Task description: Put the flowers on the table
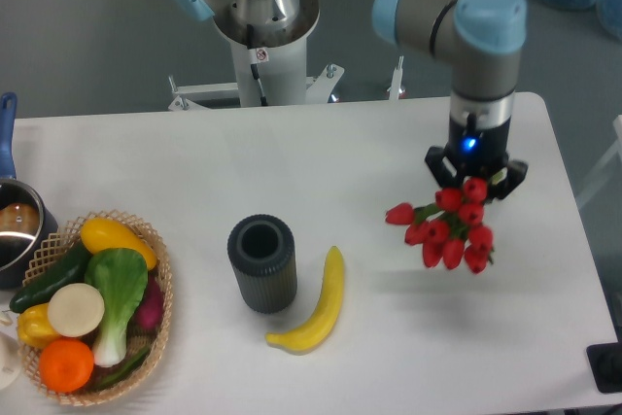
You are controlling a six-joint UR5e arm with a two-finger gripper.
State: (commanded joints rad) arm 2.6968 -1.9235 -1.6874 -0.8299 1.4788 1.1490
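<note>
Flowers [447, 227]: 1 bunch, clenched in the gripper [475, 182], held above the table [389, 143]. Banana [318, 304] and cylinder [261, 262] lie leftward.

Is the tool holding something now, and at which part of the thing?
Yes. The tool is shut on the bunch of red tulip flowers, at the end opposite the buds; the stems are hidden by the buds. The buds hang below, over the white table.
</note>
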